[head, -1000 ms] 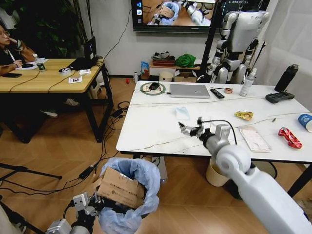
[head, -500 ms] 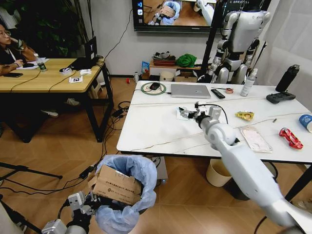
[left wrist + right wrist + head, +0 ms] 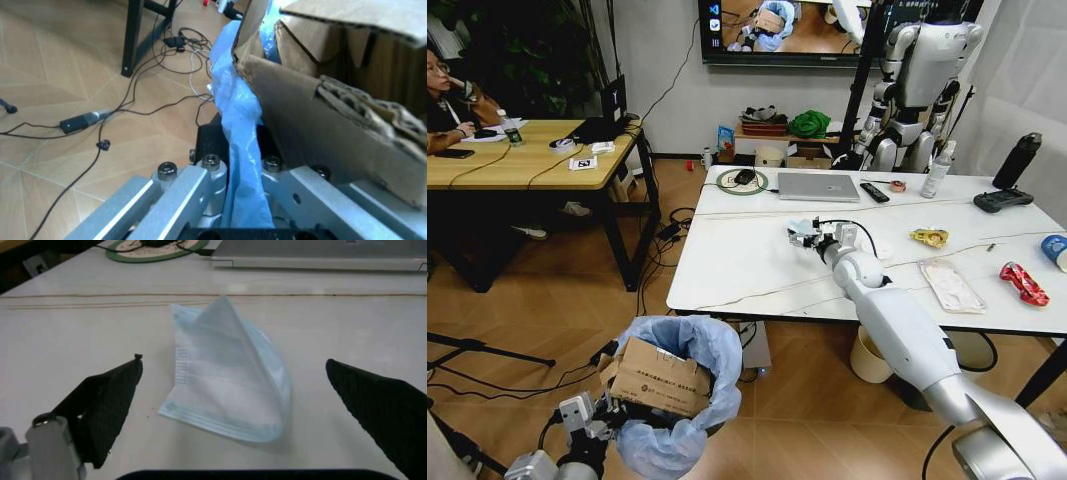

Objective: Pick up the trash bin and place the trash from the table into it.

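Observation:
The trash bin (image 3: 689, 362), lined with a puffy blue bag (image 3: 239, 120), hangs low at the front left above the floor. Torn brown cardboard (image 3: 655, 377) sticks out of it. My left gripper (image 3: 592, 412) is shut on the bag-covered rim, as the left wrist view shows (image 3: 237, 167). On the white table (image 3: 737, 265), my right gripper (image 3: 805, 232) stands open over a light blue face mask (image 3: 230, 385), one finger (image 3: 100, 402) on each side of it. More trash lies to the right: a yellow wrapper (image 3: 927, 237), a clear flat pack (image 3: 950, 285), a red wrapper (image 3: 1021, 282) and a paper cup (image 3: 1055, 248).
A silver laptop (image 3: 817, 187), a black remote (image 3: 873, 192), a green ring (image 3: 741, 181), a black bottle (image 3: 1014, 160) and a controller (image 3: 999, 200) sit along the table's far side. A cream bin (image 3: 867, 355) stands under it. A wooden desk (image 3: 522, 155) is at left, with cables on the floor (image 3: 662, 240).
My right arm has reached farther across the table, bringing its open gripper from near the front edge to the face mask. The bin in my left gripper has drifted slightly left.

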